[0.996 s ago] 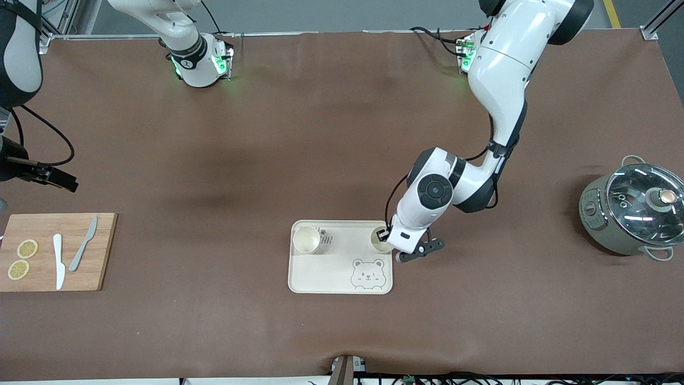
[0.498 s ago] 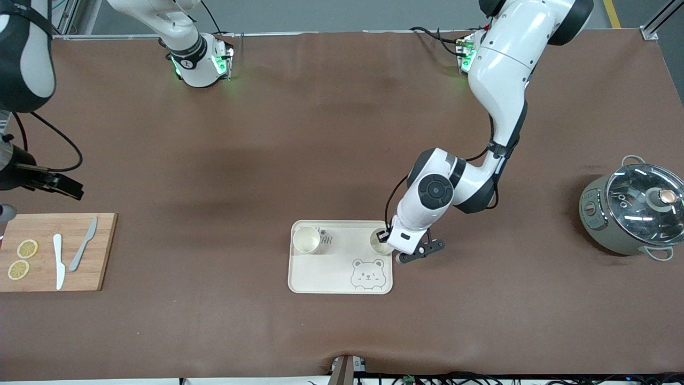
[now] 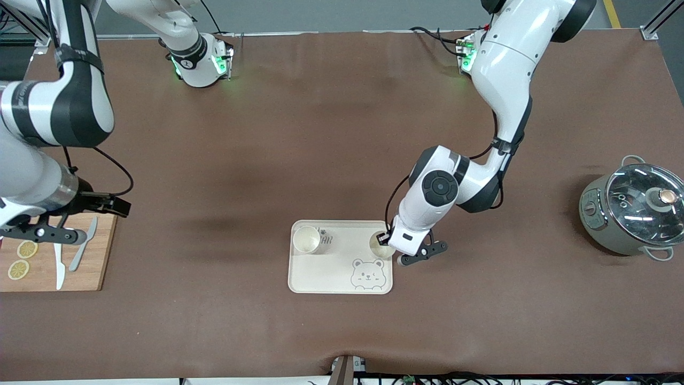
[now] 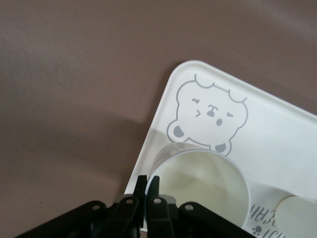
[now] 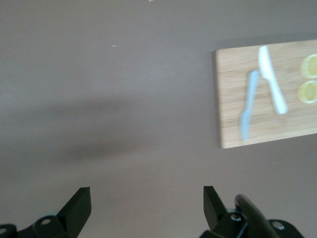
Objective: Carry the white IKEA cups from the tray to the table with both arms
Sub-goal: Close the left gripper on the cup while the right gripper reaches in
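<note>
One white cup (image 3: 307, 239) stands on the bear tray (image 3: 342, 278), in its corner toward the right arm's end. My left gripper (image 3: 381, 237) is shut on the rim of the second white cup (image 3: 380, 247), at the tray's corner toward the left arm's end. In the left wrist view the fingertips (image 4: 149, 179) pinch the cup's wall (image 4: 203, 183) next to the printed bear on the tray (image 4: 277, 134); the first cup (image 4: 297, 218) shows at the edge. My right gripper (image 3: 122, 206) is open and empty over the table beside the cutting board; its fingers (image 5: 146, 191) are spread wide.
A wooden cutting board (image 3: 53, 251) with two knives and lemon slices lies at the right arm's end; it also shows in the right wrist view (image 5: 267, 99). A grey pot with a glass lid (image 3: 633, 211) stands at the left arm's end.
The right arm has swung in from the table's edge, its gripper moving toward the middle past the cutting board. The left gripper with its cup has shifted slightly toward the front camera.
</note>
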Available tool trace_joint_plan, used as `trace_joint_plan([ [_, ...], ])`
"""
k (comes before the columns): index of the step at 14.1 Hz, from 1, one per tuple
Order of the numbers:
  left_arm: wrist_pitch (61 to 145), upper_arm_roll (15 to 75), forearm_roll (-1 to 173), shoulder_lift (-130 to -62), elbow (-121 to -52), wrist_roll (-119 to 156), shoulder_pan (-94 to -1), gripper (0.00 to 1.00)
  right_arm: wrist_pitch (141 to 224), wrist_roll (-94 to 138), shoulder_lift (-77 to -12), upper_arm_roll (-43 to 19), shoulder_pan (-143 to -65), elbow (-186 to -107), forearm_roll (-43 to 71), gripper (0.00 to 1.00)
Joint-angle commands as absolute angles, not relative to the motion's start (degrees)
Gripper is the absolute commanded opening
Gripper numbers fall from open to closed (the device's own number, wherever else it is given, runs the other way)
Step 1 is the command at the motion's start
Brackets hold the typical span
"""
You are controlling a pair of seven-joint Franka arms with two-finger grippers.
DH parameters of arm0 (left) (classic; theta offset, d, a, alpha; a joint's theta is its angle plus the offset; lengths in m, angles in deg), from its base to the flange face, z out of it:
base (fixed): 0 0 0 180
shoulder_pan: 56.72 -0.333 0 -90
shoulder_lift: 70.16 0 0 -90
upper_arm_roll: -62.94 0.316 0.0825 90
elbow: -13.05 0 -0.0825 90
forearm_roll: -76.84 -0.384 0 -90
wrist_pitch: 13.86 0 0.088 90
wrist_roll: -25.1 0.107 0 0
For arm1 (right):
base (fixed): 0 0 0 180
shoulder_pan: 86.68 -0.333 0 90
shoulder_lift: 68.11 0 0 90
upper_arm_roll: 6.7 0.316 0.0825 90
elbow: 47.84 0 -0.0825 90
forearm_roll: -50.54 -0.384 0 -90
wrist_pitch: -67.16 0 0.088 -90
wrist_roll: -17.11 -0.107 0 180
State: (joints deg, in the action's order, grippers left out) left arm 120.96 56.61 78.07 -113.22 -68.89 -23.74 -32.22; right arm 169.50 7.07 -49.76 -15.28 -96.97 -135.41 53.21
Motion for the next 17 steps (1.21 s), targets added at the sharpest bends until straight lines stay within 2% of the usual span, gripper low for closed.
trace_joint_plan([
  [1,120.17,56.7,77.01,-110.25,-69.48,-22.71,-33.08,0.0,170.26,0.97,-48.16,-15.23,-97.67,-133.97,45.99,1.0],
  [5,119.99,56.7,76.75,-107.78,-69.83,-22.8,-34.39,0.0,172.36,-8.96,-46.05,-15.23,-101.96,-133.97,38.77,1.0],
  [9,118.34,56.7,76.75,-105.33,-69.83,-22.54,-35.71,0.0,182.02,-23.29,-41.58,-15.31,-110.48,-133.89,38.41,1.0],
  [11,116.92,56.61,76.75,-104.01,-69.92,-19.57,-37.55,0.0,183.88,-25.94,-39.73,-15.31,-112.43,-133.89,38.23,1.0],
  [17,105.43,56.43,76.75,-99.44,-70.53,-13.15,-41.16,0.0,189.85,-34.39,-34.19,-15.31,-117.79,-133.62,38.32,1.0],
])
